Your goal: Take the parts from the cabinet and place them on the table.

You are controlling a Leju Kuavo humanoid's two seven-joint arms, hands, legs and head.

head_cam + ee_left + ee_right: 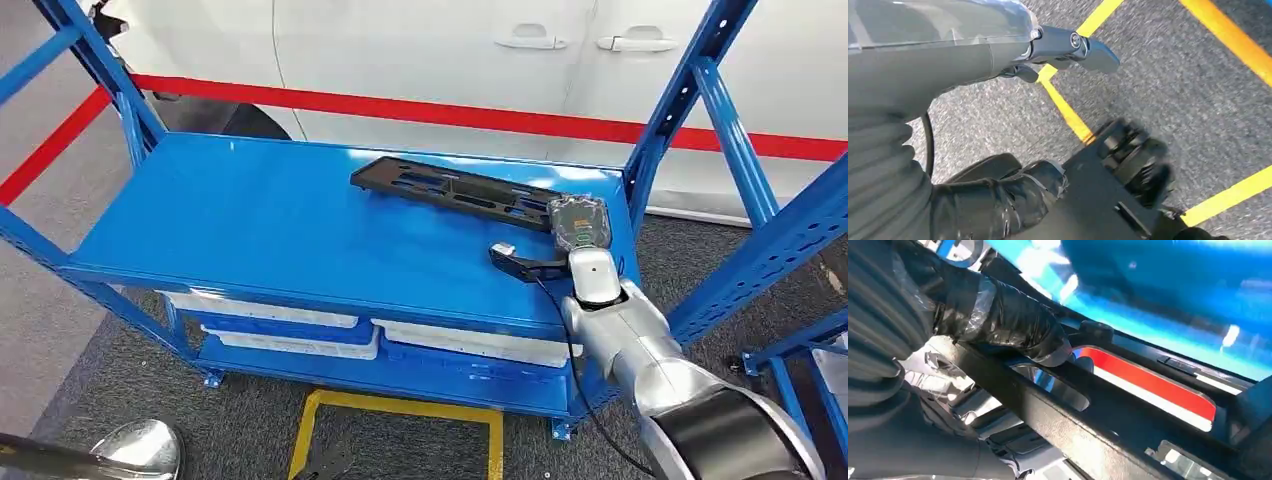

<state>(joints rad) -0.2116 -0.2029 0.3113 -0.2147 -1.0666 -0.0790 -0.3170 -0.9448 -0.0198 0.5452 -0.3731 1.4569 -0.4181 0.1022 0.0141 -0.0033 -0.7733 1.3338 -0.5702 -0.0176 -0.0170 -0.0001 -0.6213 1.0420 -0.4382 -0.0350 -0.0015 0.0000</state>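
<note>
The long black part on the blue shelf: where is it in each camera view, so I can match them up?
Head view: the long black part lies on the blue shelf, its near end under the right hand.
Right wrist view: the part runs diagonally across the picture, the hand's dark fingers over it.
Left wrist view: not there.
Shared landmark: the blue shelf.

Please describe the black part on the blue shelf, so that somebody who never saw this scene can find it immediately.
Find the blue metal rack in front of the white car. On its top shelf, toward the right rear corner, lies a long, flat black plastic part with slotted openings, and the right robot hand grips its right end. It is the one long dark item on that shelf; the white trays sit on the lower level.
</note>
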